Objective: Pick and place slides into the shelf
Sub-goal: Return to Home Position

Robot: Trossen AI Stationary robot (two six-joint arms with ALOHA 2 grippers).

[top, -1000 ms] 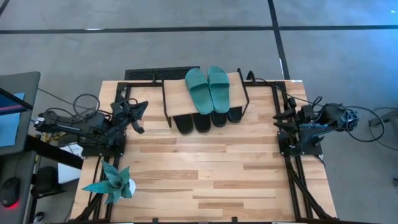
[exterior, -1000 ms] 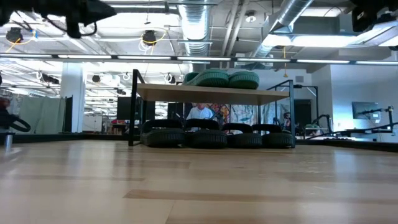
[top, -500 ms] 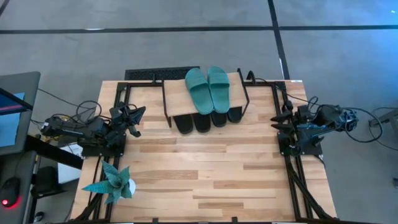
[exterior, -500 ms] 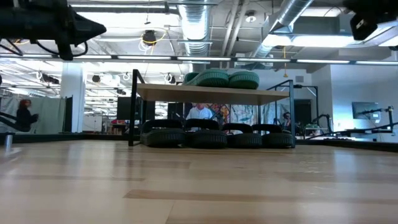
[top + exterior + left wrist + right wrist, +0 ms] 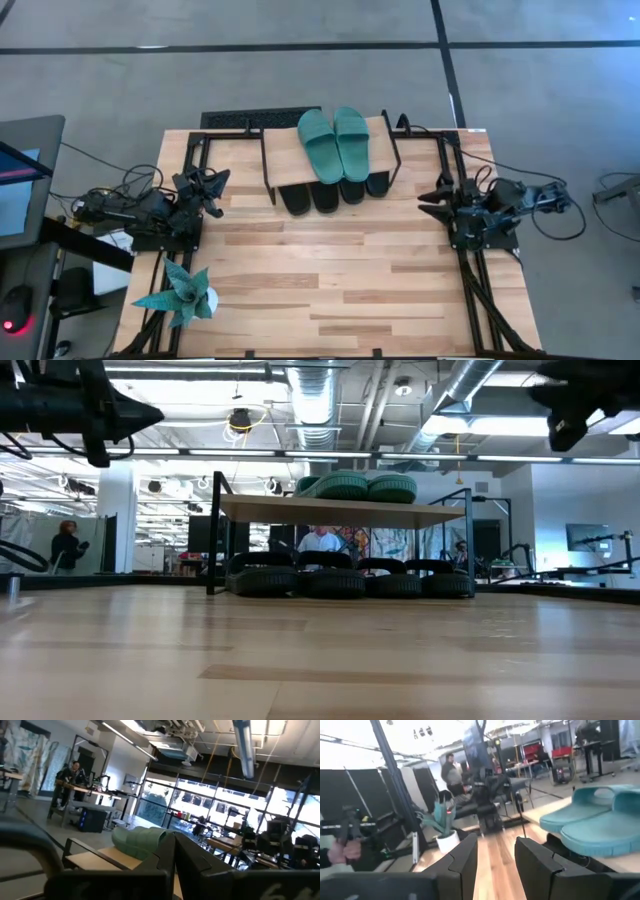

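Left claw (image 5: 214, 190) hangs at the left edge of the tabletop (image 5: 330, 285), fingers closed together and gripping nothing, and the right claw (image 5: 428, 198) faces it from the right edge, parted and empty. Between the two claws, well apart from both, stands the shelf (image 5: 283, 152), with two teal slides (image 5: 337, 143) side by side on its slanted plank and four black slides (image 5: 325, 194) in a row underneath, their ends poking out level with the claws

No writing, label, brand or number can be read anywhere.
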